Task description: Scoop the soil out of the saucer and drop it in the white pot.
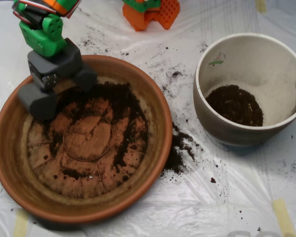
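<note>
The scoop (59,89) sits low over the upper-left of the saucer (10,163), its 2 grey shells spread wide with nothing in them. I'd close it on the thicker soil (119,96) ridge just right of it, since the middle is only a thin smear on ridged terracotta. Some crumbs (180,148) spilled onto the plastic sheet (246,197). Far right, the white pot (209,123), dusty inside, already holds a dark clump.

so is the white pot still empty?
No. The white pot is upright with a dark patch of soil covering its bottom; the inner walls are bare and dusty.
</note>
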You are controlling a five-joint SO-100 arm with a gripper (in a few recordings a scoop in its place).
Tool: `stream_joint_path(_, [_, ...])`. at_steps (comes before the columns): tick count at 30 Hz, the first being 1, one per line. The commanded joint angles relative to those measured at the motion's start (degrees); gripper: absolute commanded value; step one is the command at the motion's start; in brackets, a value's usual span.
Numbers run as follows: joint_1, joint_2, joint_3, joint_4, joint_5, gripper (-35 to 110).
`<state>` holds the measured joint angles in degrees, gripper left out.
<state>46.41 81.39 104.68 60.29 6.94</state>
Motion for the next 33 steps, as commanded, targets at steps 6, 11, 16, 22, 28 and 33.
stream_joint_path(6, [2.02,1.49,0.09,2.37,-0.7,14])
stream_joint_path(11, [1.67,1.49,0.44,3.16,-0.26,13])
stream_joint_path(16, [0.26,2.11,3.34,2.72,-0.18,11])
stream_joint_path(22, [-4.92,5.19,8.09,2.55,2.29,5])
stream_joint_path(28, [-12.3,5.19,8.26,4.31,5.36,0])
stream_joint_path(33, [-16.61,8.88,5.19,6.06,5.45,-1])
